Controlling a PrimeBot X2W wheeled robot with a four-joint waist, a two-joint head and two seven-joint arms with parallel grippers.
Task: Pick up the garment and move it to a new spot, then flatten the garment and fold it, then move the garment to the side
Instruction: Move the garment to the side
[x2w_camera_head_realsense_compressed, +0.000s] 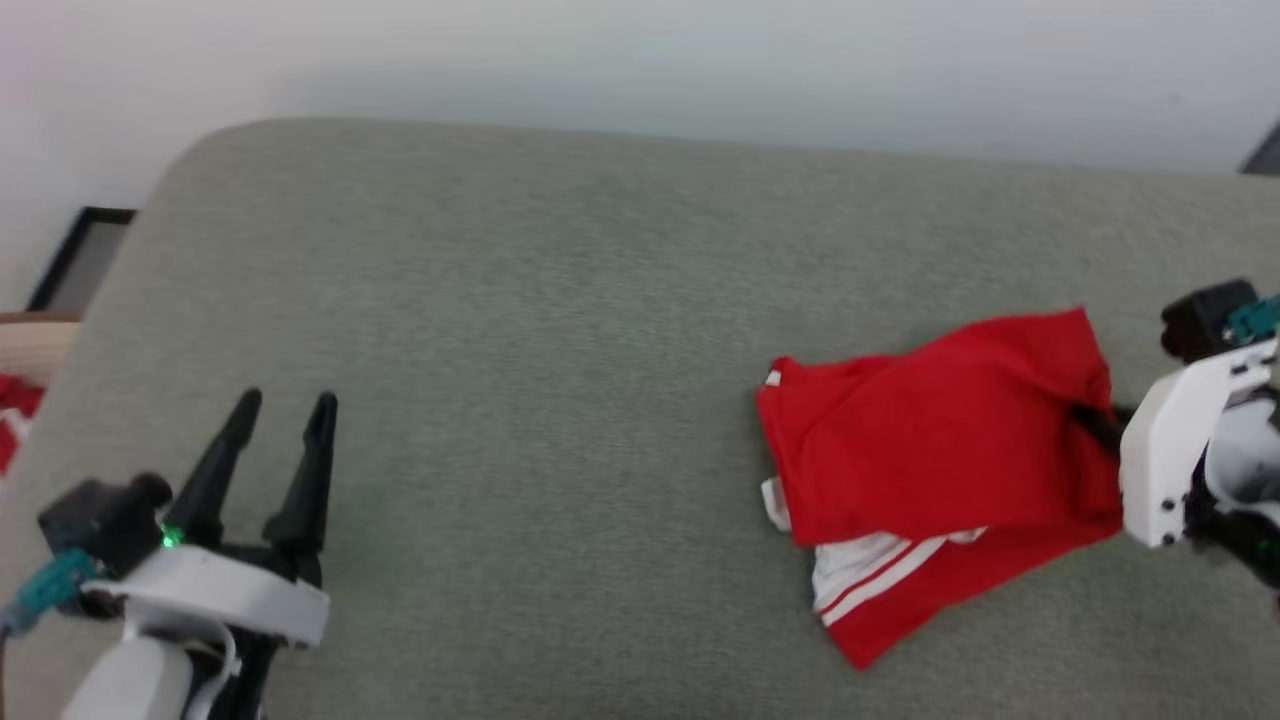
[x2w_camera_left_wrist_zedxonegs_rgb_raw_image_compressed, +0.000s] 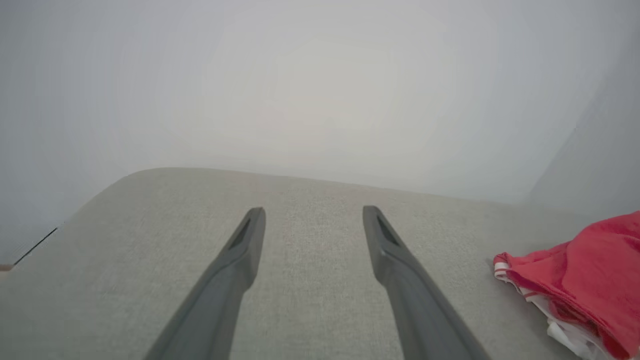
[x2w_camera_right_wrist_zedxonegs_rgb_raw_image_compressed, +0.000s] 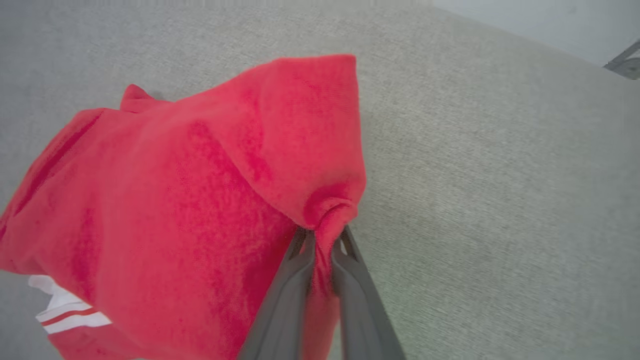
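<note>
The red garment (x2w_camera_head_realsense_compressed: 930, 450) lies folded on the grey-green cushion at the right, with white striped trim showing at its lower edge (x2w_camera_head_realsense_compressed: 870, 575). My right gripper (x2w_camera_head_realsense_compressed: 1095, 420) comes in from the right edge and is shut on a pinch of the garment's right side; in the right wrist view the garment (x2w_camera_right_wrist_zedxonegs_rgb_raw_image_compressed: 190, 200) bunches between the two closed fingers (x2w_camera_right_wrist_zedxonegs_rgb_raw_image_compressed: 325, 240). My left gripper (x2w_camera_head_realsense_compressed: 285, 405) stands open at the lower left, far from the cloth, with nothing between its fingers. The left wrist view shows that gripper (x2w_camera_left_wrist_zedxonegs_rgb_raw_image_compressed: 312, 215) over bare cushion and the garment (x2w_camera_left_wrist_zedxonegs_rgb_raw_image_compressed: 585, 270) at its right.
The grey-green cushion (x2w_camera_head_realsense_compressed: 560, 330) spans the whole scene, its rounded far edge against a pale wall. A beige basket (x2w_camera_head_realsense_compressed: 30, 345) with red-and-white cloth sits off the cushion's left edge, beside a dark frame (x2w_camera_head_realsense_compressed: 80, 255).
</note>
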